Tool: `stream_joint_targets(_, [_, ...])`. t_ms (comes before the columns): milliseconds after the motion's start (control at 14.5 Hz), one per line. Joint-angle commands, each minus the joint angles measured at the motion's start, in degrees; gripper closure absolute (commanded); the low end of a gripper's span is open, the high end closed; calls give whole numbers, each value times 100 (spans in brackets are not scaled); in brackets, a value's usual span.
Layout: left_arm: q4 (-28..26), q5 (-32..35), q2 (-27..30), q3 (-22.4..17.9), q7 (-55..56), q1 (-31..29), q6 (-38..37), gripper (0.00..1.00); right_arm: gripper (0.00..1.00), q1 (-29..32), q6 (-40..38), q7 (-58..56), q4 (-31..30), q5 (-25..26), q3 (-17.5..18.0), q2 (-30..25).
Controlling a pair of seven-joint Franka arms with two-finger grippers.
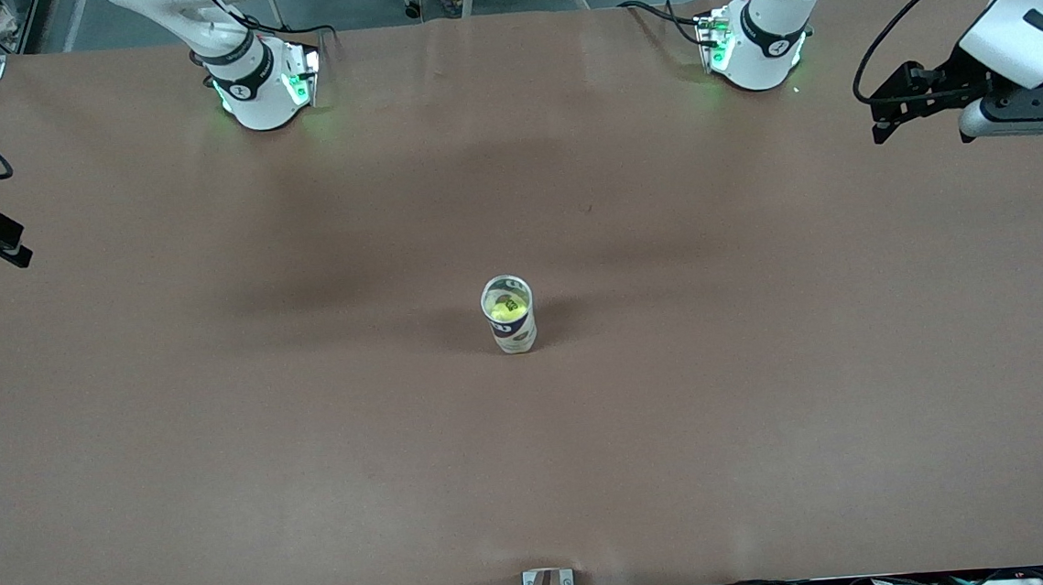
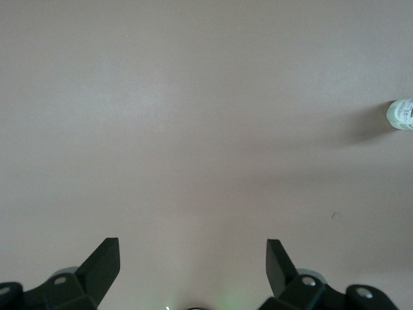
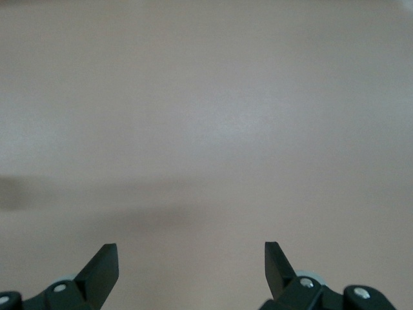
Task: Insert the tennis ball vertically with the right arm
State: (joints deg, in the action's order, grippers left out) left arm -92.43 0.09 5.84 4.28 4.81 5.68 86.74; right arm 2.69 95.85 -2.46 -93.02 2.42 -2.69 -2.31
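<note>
A brown table cover [image 1: 311, 436] spreads under me, with a tennis ball [image 1: 508, 309] inside an upright clear can [image 1: 510, 315] mid-table. My right gripper [image 3: 191, 268] and left gripper [image 2: 193, 265] hover apart-fingered over bare cover at their own table ends.

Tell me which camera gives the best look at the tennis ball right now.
The front view: it looks down into the open can standing mid-table, with the tennis ball inside. The left wrist view catches only the can's side at its edge, no ball. The right wrist view shows neither.
</note>
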Motion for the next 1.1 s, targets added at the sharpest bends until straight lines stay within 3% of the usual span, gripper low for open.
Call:
stream_joint_targets(0, [-161,-71,189,11,238,-14,-113,0,0,21,30,79,-181,83,23,-147])
stream_joint_targets(1034, [-82,35,154,-6,283,-199,-228,0,0,-40,179,79,-462,-58,32,-278])
